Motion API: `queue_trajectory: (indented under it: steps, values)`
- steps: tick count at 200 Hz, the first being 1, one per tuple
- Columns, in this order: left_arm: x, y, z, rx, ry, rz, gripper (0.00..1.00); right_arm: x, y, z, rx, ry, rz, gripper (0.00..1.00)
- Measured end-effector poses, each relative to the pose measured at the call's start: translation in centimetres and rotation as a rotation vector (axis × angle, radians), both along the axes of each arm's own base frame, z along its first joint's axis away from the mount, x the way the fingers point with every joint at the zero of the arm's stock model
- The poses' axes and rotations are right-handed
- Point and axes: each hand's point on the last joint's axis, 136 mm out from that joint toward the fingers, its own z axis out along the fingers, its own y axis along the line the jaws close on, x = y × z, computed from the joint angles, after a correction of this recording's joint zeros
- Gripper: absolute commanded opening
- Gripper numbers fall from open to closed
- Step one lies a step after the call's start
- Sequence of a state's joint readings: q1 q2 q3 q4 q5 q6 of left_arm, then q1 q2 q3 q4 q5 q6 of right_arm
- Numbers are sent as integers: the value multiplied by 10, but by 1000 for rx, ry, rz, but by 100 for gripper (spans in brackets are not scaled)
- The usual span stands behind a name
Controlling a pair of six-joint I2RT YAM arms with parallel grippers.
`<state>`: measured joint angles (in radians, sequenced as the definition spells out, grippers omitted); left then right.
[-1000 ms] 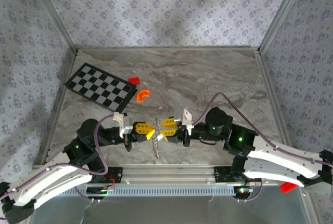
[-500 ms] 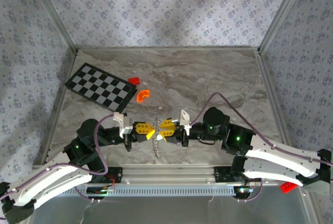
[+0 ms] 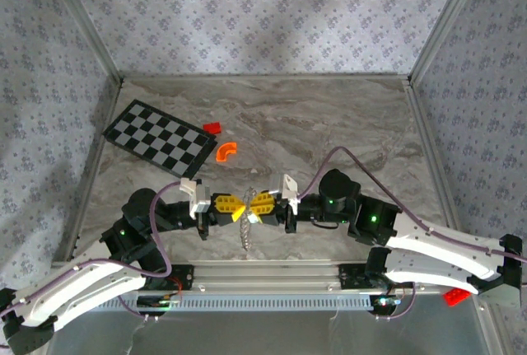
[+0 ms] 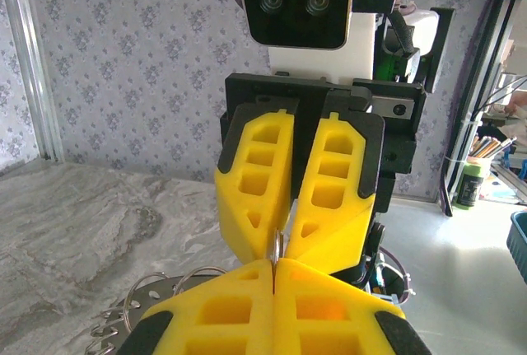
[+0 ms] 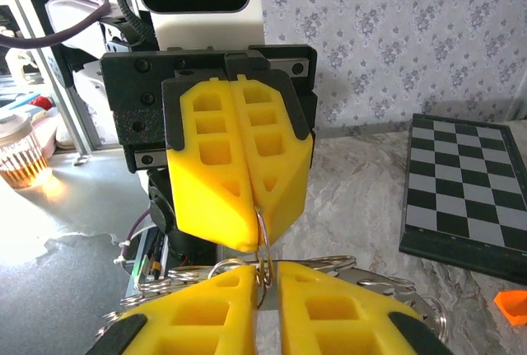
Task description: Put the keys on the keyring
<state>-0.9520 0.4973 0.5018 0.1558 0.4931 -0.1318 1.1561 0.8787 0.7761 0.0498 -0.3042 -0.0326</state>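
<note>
Two grippers meet tip to tip over the table [image 3: 346, 124], near its front edge. Left gripper [image 3: 243, 206]: clamped on the keyring [image 3: 245, 231], which hangs below both tips. Right gripper [image 3: 253, 205]: fingers close around the ring's wire; we cannot tell if they pinch it. Keys: we cannot distinguish them. Beyond: orange piece [image 3: 226, 151], red block [image 3: 212, 127], checkerboard [image 3: 160, 137].

We are looking down over the whole table [image 3: 329, 116] from above its near edge, while our two wrist cameras are facing each other up close, sharing the spot by that edge's middle.
</note>
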Motion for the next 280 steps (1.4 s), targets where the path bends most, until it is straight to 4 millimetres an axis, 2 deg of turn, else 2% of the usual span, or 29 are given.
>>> queue_trajectory:
  steps: [49,80,118,140,176,213,244,280]
  values:
    - [2,0,0,2,2,9,0,1,0,-1,-4,1,-2,0]
    - [3,0,-5,17,1,14,0,2,-1,-3,-19,7,-6,0]
    - [5,-1,-14,67,10,26,18,2,-5,-11,-86,5,-7,0]
    - [9,1,-19,105,26,55,22,4,-11,-10,-134,-13,-13,0]
    - [8,5,-8,130,22,82,25,4,-20,-3,-195,-42,-13,0]
    - [6,3,-1,174,35,74,30,5,-24,-14,-297,-39,-2,0]
    - [8,-2,-2,221,54,65,31,4,-25,-21,-386,-47,21,0]
    - [11,-9,-12,273,86,57,31,5,-28,-23,-458,-76,38,0]
